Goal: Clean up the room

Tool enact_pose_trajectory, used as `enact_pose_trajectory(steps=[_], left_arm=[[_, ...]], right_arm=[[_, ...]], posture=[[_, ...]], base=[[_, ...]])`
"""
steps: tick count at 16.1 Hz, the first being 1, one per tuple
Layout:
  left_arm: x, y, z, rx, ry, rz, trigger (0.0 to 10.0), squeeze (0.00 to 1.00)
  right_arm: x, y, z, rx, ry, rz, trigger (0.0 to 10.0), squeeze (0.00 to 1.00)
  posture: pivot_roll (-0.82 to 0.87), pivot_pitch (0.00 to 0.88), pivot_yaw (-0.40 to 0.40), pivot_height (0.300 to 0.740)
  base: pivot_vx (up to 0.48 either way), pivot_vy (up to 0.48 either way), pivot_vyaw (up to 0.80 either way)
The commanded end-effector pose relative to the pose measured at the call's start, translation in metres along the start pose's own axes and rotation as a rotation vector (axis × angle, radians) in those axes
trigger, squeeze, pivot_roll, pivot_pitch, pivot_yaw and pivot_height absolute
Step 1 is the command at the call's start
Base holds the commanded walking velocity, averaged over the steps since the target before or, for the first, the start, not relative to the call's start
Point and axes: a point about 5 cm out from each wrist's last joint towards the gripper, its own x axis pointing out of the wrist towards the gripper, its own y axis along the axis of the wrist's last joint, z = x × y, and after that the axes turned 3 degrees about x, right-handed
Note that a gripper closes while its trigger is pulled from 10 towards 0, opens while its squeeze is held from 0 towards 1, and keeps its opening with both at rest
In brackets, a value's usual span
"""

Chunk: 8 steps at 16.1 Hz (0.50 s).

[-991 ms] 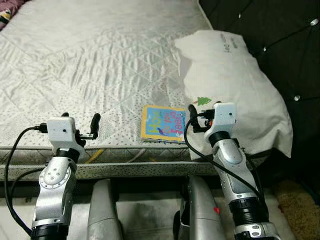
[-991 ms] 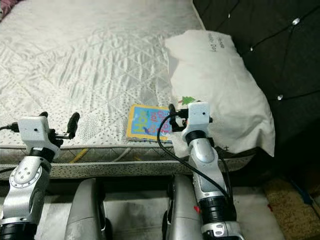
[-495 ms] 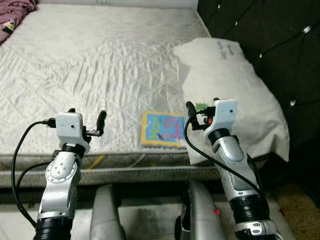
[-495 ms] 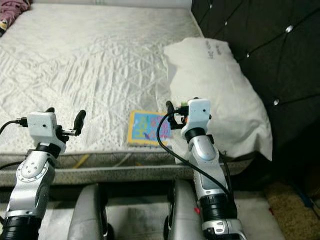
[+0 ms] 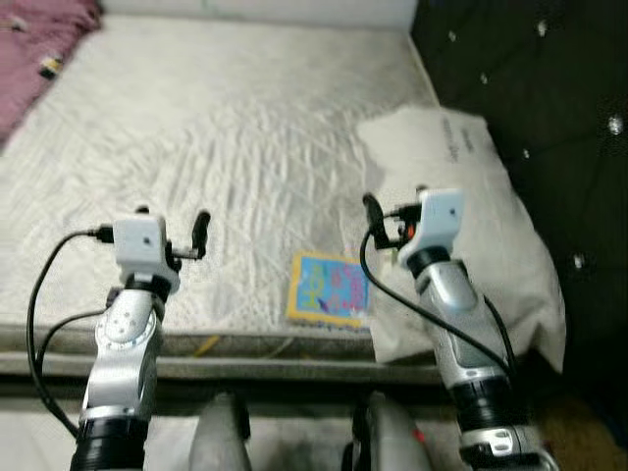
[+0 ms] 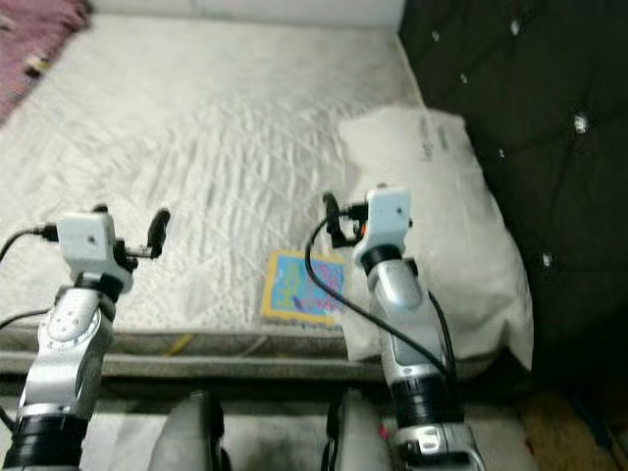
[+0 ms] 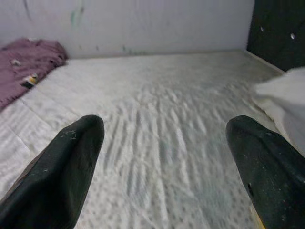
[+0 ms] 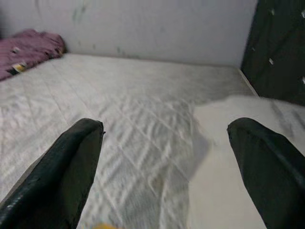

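A small colourful book point(image 5: 329, 289) lies flat near the front edge of the white quilted mattress point(image 5: 226, 128). A white pillow point(image 5: 481, 226) lies to its right, against the headboard. Both arms are raised over the mattress's front edge. My left gripper point(image 5: 173, 218) is open and empty, well left of the book. My right gripper point(image 5: 394, 210) is open and empty too, hovering above the book's right side and the pillow's edge. The left wrist view looks between wide-apart fingers point(image 7: 62, 167) along the bare mattress. The right wrist view looks between fingers point(image 8: 64, 167) at mattress and pillow point(image 8: 248, 138).
A purple blanket point(image 5: 39, 54) is bunched at the far left corner of the bed. A dark tufted headboard point(image 5: 530, 78) rises along the right side. A pale wall point(image 7: 133, 24) stands behind the bed. The mattress's front edge point(image 5: 255, 345) is just before my legs.
The whole picture has shifted, so the camera moved: the book now sits lower and the far end of the bed shows more. Both grippers stay open and empty.
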Motion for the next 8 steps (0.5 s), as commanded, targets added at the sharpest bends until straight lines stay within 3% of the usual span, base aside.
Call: enact_pose_trajectory(steps=[1,8], left_arm=[[0.0017,-0.0019,0.0008,0.006,0.002,-0.009,10.0,0.00],[0.0060,-0.0036,0.0079,0.011,-0.018,-0.018,10.0,0.00]], right_arm=[[0.0010,0.0021,0.0051,-0.001,-0.022,0.009,10.0,0.00],[0.0011,0.0032,0.0084,-0.020,-0.034,0.015,10.0,0.00]], posture=[[0.03,0.014,-0.032,0.724],[0.02,0.009,-0.036,0.740]], base=[[0.000,0.000,0.00],[0.000,0.000,0.00]])
